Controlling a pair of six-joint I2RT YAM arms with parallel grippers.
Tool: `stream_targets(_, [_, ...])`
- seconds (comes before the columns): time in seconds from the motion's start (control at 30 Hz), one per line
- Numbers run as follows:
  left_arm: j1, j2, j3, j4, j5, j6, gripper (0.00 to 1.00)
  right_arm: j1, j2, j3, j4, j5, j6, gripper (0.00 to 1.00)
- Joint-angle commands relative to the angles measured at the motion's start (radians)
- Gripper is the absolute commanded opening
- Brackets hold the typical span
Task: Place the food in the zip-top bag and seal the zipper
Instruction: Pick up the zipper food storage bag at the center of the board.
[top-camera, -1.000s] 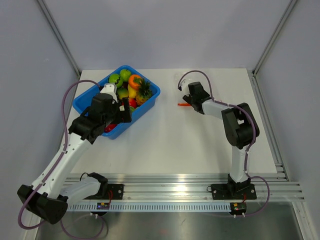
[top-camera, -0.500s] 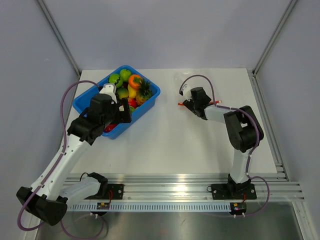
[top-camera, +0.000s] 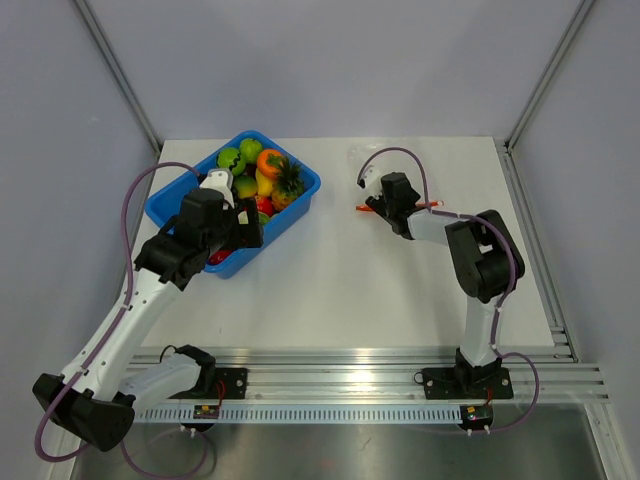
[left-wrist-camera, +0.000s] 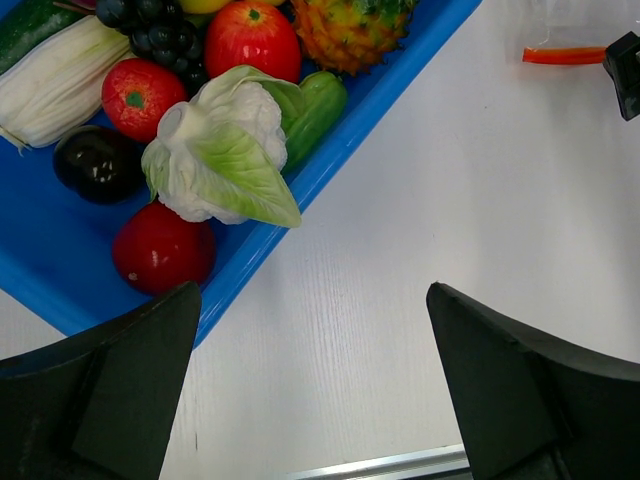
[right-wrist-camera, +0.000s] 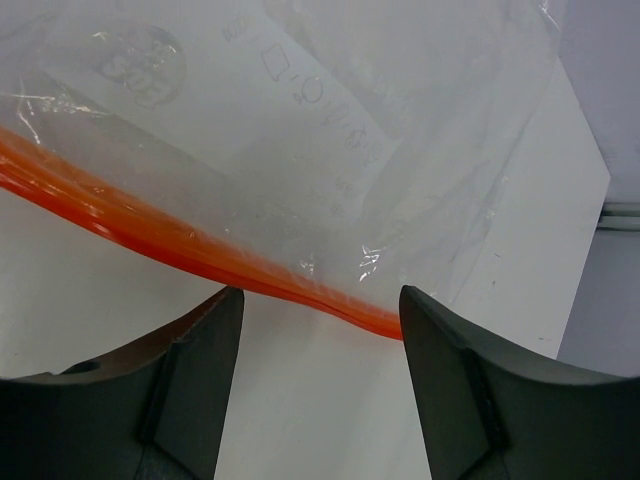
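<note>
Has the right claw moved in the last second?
Yes, slightly: the right claw has drawn back from the far edge of the table toward its own base, staying at the zipper.

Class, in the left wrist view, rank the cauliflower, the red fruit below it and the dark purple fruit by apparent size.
1. cauliflower
2. red fruit
3. dark purple fruit, only slightly smaller than the red one
</note>
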Motion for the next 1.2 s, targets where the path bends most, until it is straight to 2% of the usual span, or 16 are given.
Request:
stream_targets(0.0, [0.002, -0.004, 0.008, 0.010, 0.017, 0.004, 0.99, 0.000, 0.023, 0.048, 0.080, 0.043, -0.030, 0.69])
stream_targets(0.13, [0.002, -0.004, 0.000, 0.015, 0.023, 0.004, 0.99, 0.000, 0.049, 0.055, 0.102, 0.051, -0.038, 0.64])
stream_targets(0.27, [0.002, -0.003, 0.002, 0.013, 0.022, 0.006, 0.99, 0.000, 0.064, 0.055, 0.114, 0.052, -0.036, 0.63])
stream_targets(0.33, [0.002, -0.003, 0.002, 0.015, 0.023, 0.007, 0.99, 0.000, 0.066, 0.052, 0.134, 0.060, -0.036, 0.58])
stream_targets(0.43, [0.002, -0.004, 0.000, 0.015, 0.032, 0.004, 0.99, 0.000, 0.072, 0.061, 0.152, 0.078, -0.031, 0.35])
stream_targets(0.47, [0.002, -0.004, -0.003, 0.016, 0.044, 0.007, 0.99, 0.001, 0.075, 0.077, 0.149, 0.085, -0.033, 0.00])
stream_targets(0.57, [0.002, 0.022, 0.020, -0.046, 0.043, 0.078, 0.99, 0.000, 0.063, 0.094, 0.160, 0.102, -0.004, 0.00])
stream_targets(0.67, [0.002, 0.046, 0.045, -0.103, -0.009, 0.113, 0.99, -0.002, 0.026, 0.187, 0.021, 0.092, 0.100, 0.00])
stream_targets(0.73, [0.002, 0.029, 0.048, -0.093, 0.034, 0.107, 0.99, 0.000, -0.023, 0.213, -0.099, 0.088, 0.221, 0.00])
stream_targets(0.87, [0.001, 0.012, 0.036, 0.048, 0.273, 0.022, 0.99, -0.002, -0.123, 0.314, -0.396, 0.053, 0.516, 0.00])
stream_targets(0.93, [-0.021, 0.029, 0.013, 0.122, 0.417, -0.067, 0.99, -0.002, -0.134, 0.395, -0.672, 0.129, 0.797, 0.00])
stream_targets(1.0, [-0.073, 0.068, 0.000, 0.226, 0.494, -0.123, 0.99, 0.007, -0.132, 0.480, -0.896, 0.114, 0.953, 0.00])
stream_targets(1.07, [-0.155, 0.110, -0.003, 0.300, 0.467, -0.173, 0.98, 0.041, -0.195, 0.436, -0.931, 0.086, 1.004, 0.00])
stream_targets(1.17, [-0.237, 0.155, -0.003, 0.373, 0.393, -0.207, 0.98, 0.052, -0.304, 0.379, -0.940, -0.061, 1.123, 0.00])
